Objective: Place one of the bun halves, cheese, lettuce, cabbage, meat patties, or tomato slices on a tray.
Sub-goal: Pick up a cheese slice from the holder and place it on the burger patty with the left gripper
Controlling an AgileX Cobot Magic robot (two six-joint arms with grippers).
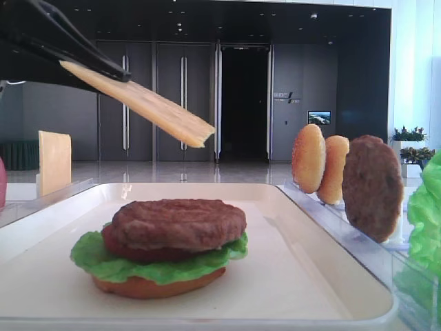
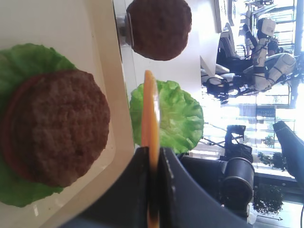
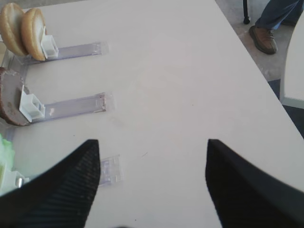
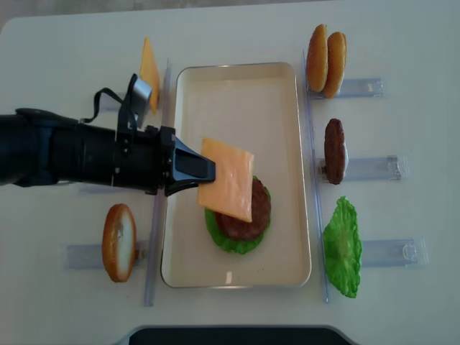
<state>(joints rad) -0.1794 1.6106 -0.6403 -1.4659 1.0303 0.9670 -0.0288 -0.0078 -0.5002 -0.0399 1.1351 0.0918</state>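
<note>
the tray (image 4: pixel 287 79) lies below the fingers, its stacked patty (image 4: pixel 248 215) awaiting cheese. the left gripper (image 4: pixel 198 171) pinches the cheese slice (image 4: pixel 228 180) edge-on, holding it out clear above. the right gripper (image 3: pixel 152 185) hangs wide, empty.

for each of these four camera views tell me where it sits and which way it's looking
Exterior high: low at the tray edge, facing level; left gripper shows.
Right wrist: faces down at table; right gripper open.
Left wrist: along its fingers pinching cheese.
Realsense: overhead, left arm.
Shared: burger stack.
</note>
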